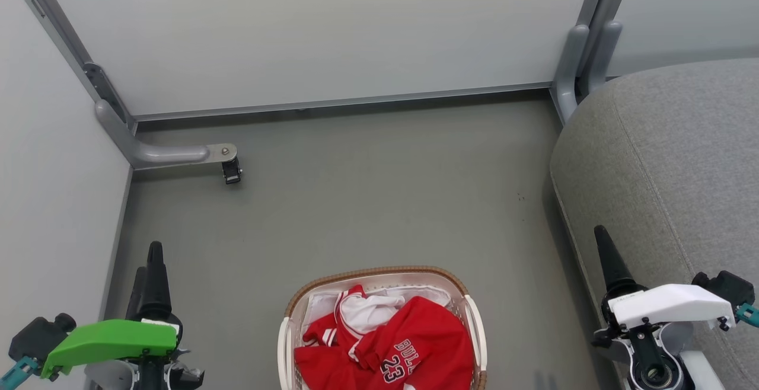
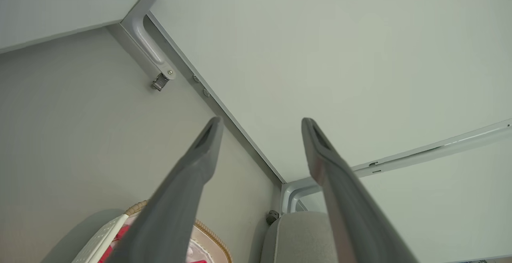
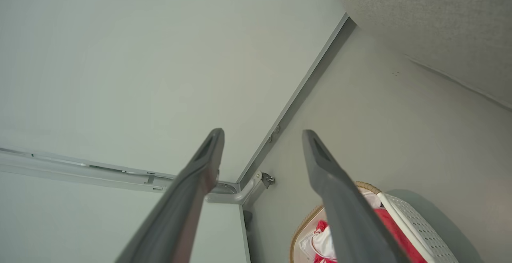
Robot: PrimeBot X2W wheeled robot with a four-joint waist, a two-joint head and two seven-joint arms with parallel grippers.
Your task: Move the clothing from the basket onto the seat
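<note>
The grey floor is enclosed by pale partition panels. The seat is set at the right, apart from the basket, with bare floor between. The clothing is heaped inside the basket. The jaws of the left gripper and right gripper are spread wide, empty. A caster foot is seen far left.

The basket stands on the floor, in the middle and near to the robot. The clothing lies in a heap inside the basket. The seat is to the right of the basket, apart from it, and reaches back toward the back wall. A side wall stands at the left. From the back left corner a metal foot reaches out over the floor. The left gripper hangs left of the basket, and the right gripper hangs right of it, by the edge of the seat.
</note>
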